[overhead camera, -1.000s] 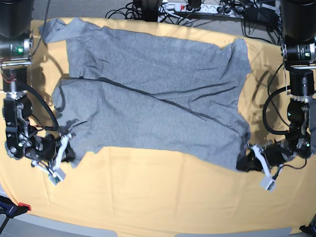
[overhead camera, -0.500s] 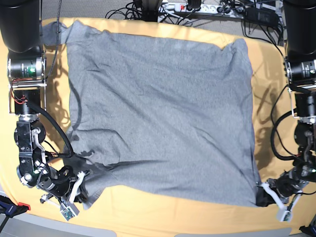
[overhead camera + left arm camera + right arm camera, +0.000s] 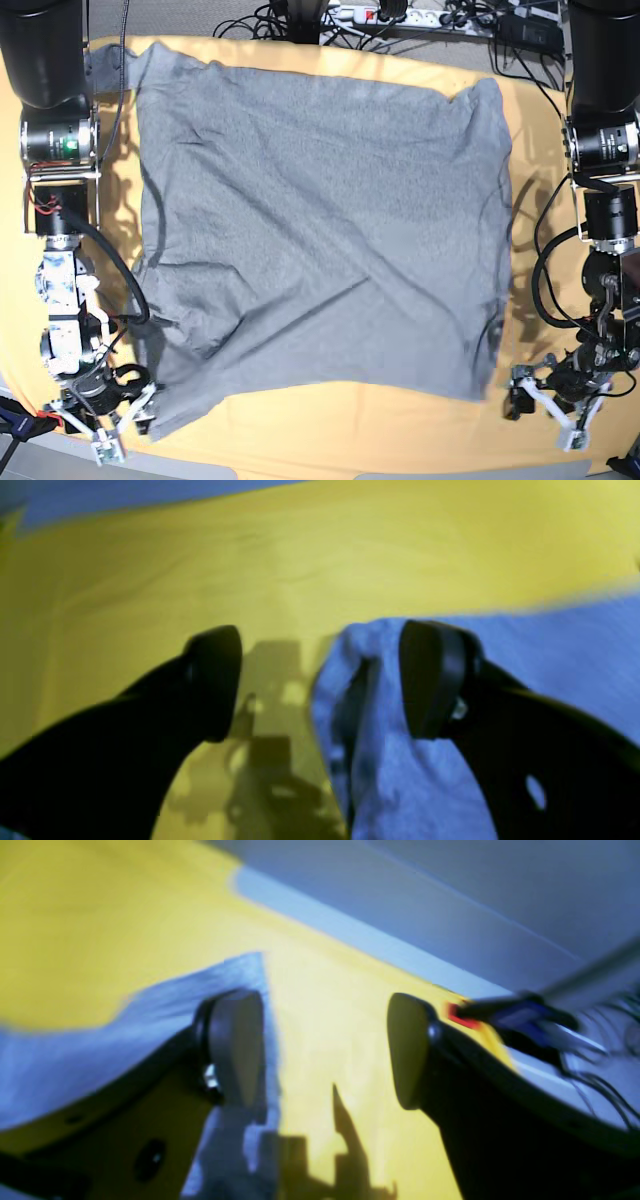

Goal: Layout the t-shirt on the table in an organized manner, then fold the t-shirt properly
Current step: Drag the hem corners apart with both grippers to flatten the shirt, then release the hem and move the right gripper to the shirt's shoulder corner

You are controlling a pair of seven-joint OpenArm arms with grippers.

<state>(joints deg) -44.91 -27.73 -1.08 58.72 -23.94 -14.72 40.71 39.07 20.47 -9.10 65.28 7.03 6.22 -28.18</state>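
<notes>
Both end effectors, left (image 3: 545,405) and right (image 3: 120,428), stand spread apart at the t-shirt's (image 3: 320,220) near corners; you see it flat on the table (image 3: 330,435), likely released for folding.

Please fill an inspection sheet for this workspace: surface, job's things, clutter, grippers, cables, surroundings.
Surface: table under yellow cloth with faint creases.
Job's things: grey t-shirt spread flat, a few wrinkles, not folded; no lettering shows.
Clutter: nothing seen on the table.
Grippers: left gripper open at a near shirt corner, one finger over the fabric; right gripper open at the other near corner; neither holds the shirt.
Cables: black cables and a power strip behind the far edge; arm cables beside both arms.
Surroundings: grey floor at the near edge.
</notes>
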